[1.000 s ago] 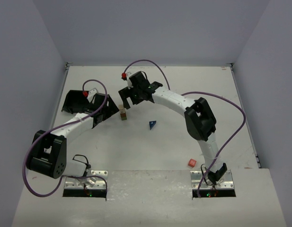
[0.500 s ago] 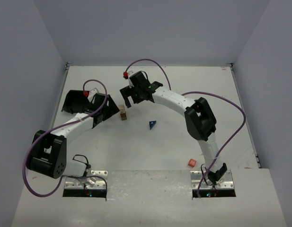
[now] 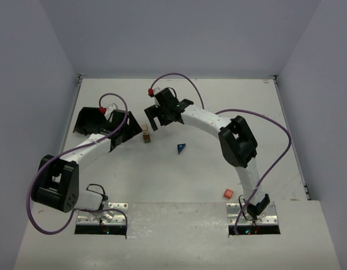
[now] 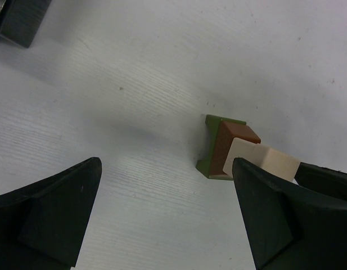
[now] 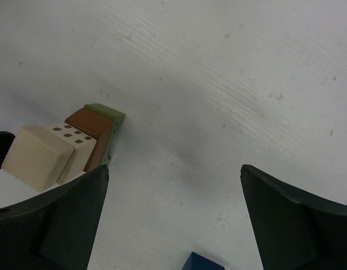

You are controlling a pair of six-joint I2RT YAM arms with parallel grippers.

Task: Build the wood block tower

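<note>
Tower status: a stack (image 3: 147,135) (four blocks high) is seen standing upright, left of centre. An olive-green block (image 5: 108,114) is laid flat as the base. A red-brown block (image 5: 90,127) is set on it, followed by a tan cube with dark square dots (image 5: 75,142) on one face. A plain tan cube (image 5: 37,155) is placed on top. A blue wedge (image 3: 181,148) is noted lying loose near the stack, to its right. A red cube (image 3: 228,193) is noted well apart, toward the near right.

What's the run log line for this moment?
stack: tan top, green base | left gripper: open | right gripper: open | blue wedge, red block: not yet stacked
</note>
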